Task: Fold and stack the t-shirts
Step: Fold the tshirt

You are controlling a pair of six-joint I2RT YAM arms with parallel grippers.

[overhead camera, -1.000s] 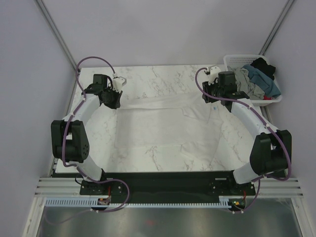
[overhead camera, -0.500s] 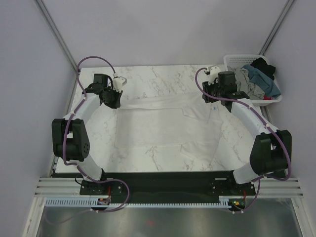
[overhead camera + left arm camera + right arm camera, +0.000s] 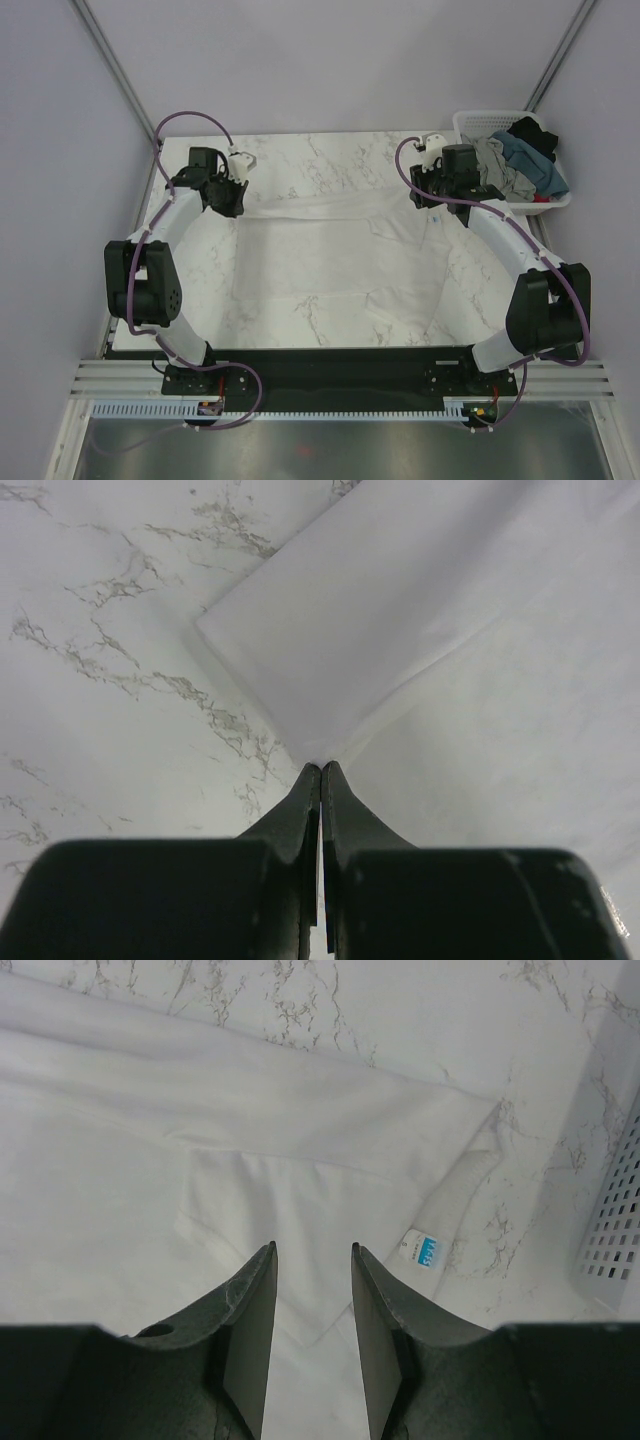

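Filling the basket are crumpled t-shirts.

Blurred label on the white t-shirt, perhaps lettering; the basket runs off frame.

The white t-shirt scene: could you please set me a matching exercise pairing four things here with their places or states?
Things:
1. left gripper
2. right gripper
3. white t-shirt
4. basket

Places or states:
A. spread on the table
B. jaws apart above the shirt
C. far right corner, holding clothes
D. jaws shut on the shirt's edge

Pairs: 1-D, 2-B, 3-A, 4-C
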